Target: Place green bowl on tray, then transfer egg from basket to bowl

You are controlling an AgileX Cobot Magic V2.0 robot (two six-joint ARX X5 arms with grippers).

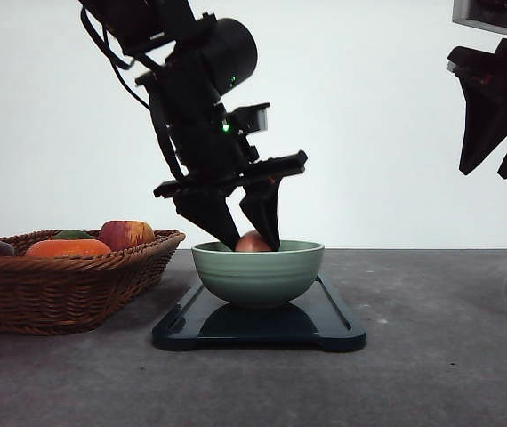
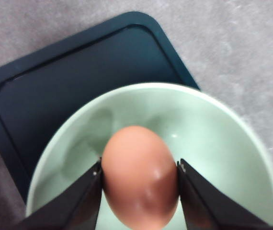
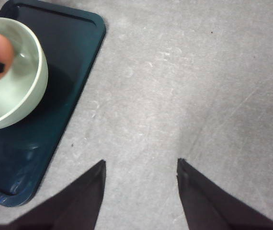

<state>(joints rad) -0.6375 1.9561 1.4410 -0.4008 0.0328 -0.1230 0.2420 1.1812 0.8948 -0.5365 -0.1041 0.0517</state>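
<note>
No text, label, brand, number or sign can be read anywhere in these views.

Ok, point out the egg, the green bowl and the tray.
egg (image 2: 140,177): left wrist view, middle of the brown shell between the fingers.
green bowl (image 1: 258,276): front view, ridged outer wall.
tray (image 3: 81,52): right wrist view, bare dark floor beside the bowl.
</note>
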